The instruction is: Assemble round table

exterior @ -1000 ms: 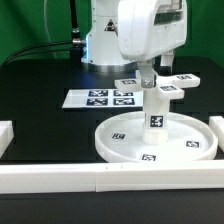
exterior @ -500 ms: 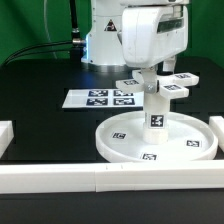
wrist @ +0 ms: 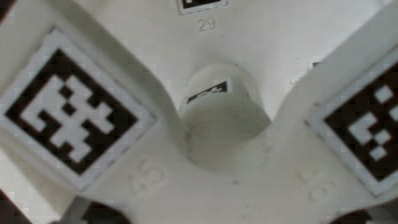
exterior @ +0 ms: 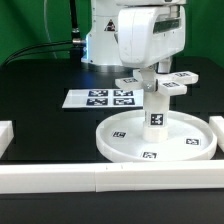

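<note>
The round disc [exterior: 156, 141] lies near the worktop's front edge, toward the exterior view's right, with the leg [exterior: 156, 108] upright at its centre. The gripper [exterior: 152, 77] holds the cross-shaped foot [exterior: 156, 84] atop it; a tilted foot could jam or topple the leg.

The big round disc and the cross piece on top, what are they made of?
The disc looks like white plastic: smooth, matte, with a moulded raised rim. The cross piece looks the same plain white, probably plastic too. The black-and-white squares on both seem to be flat stickers or print.
</note>
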